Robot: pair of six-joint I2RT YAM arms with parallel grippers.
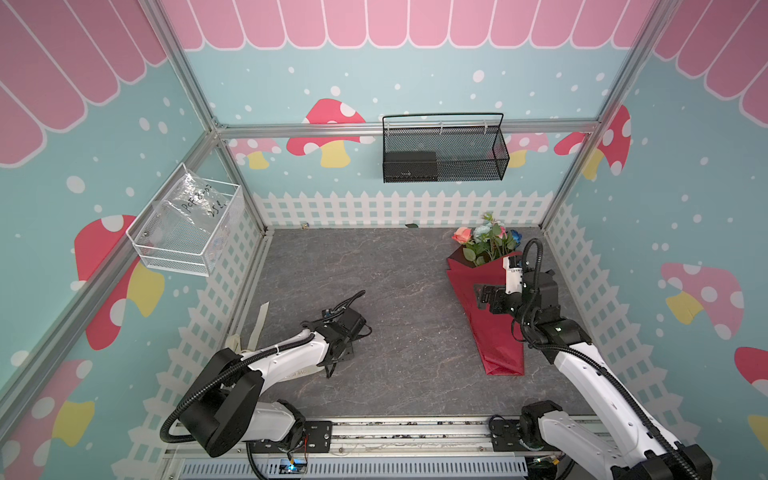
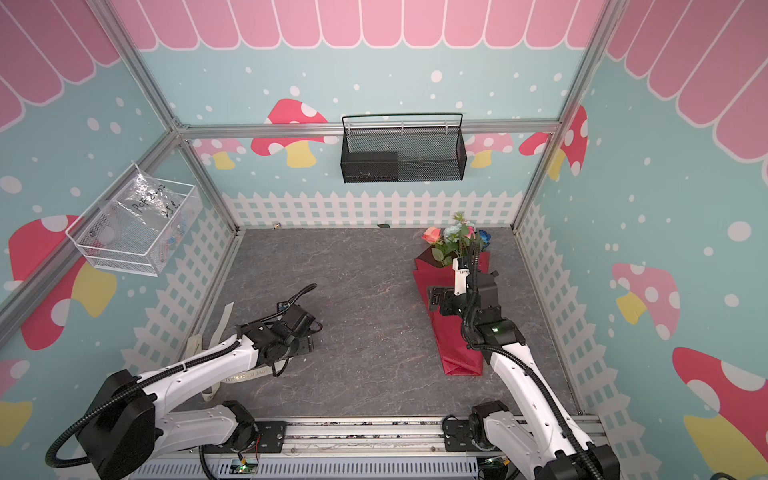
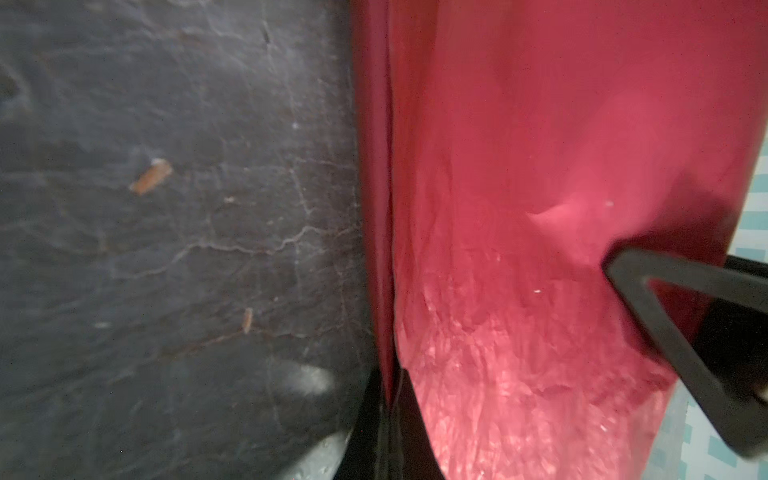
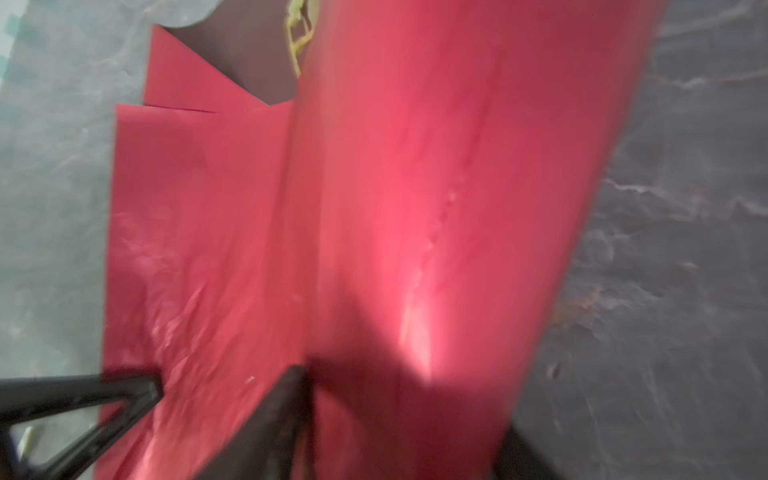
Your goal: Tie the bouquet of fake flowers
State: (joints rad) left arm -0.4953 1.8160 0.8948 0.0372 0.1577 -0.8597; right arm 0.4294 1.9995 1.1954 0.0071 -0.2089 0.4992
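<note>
Top views: your bouquet (image 1: 496, 332) lies on the right side of the table (image 1: 374, 282), rolled in red wrapping paper (image 2: 453, 340), with the flowers (image 1: 484, 239) toward the back wall. Your right gripper (image 1: 482, 296) sits over the middle of the roll. Your left gripper (image 1: 343, 353) is low at centre-left, well apart from the bouquet. Its jaws are hidden there, but they are closed together, and you cannot tell on what. A cream ribbon (image 2: 249, 374) runs under that arm, printed "LOVE IS" and more that is unreadable. The clear bag (image 1: 191, 208) in the white wire basket (image 1: 174, 257) is handwritten "PCF 8…" and "25 e". The black mesh basket (image 1: 469, 162) shows no legible mark.

Left wrist view: red paper lies beside bare table. Both black fingers show, closed together at the paper's edge.

Right wrist view: the picture is blurred. The two fingers (image 4: 83, 395) stand partly apart with the raised paper roll between them.
</note>
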